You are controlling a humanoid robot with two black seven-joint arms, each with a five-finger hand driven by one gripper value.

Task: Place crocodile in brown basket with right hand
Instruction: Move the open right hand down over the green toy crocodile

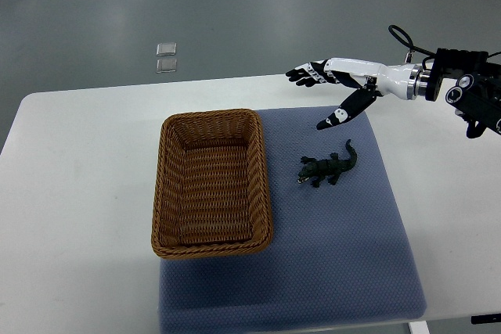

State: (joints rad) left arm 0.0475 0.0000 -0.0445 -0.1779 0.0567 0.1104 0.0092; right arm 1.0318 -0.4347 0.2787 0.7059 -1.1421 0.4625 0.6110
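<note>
On the white rounded table (pixel 86 162), a blue-grey textured cloth mat (pixel 344 248); on the mat's left part, a brown woven wicker basket (pixel 167 193), rectangular and empty, long side running away from the robot; its left rim overhanging the bare tabletop. To the right of the basket, apart from it, a small dark green toy crocodile (pixel 329 167), lying flat on the mat, snout toward the basket, tail curving up and away to the right. Above and slightly right of the crocodile in the top view, well clear of it, the black-and-white robot right hand (pixel 329 91), reaching in from the right edge on a white forearm with a black wrist unit; fingers (pixel 305 76) stretched out flat toward the left, thumb (pixel 340 115) angled down toward the mat; spread and holding nothing; not touching the crocodile. On the grey floor beyond the table, two small clear square pieces (pixel 166 58), one just behind the other.
</note>
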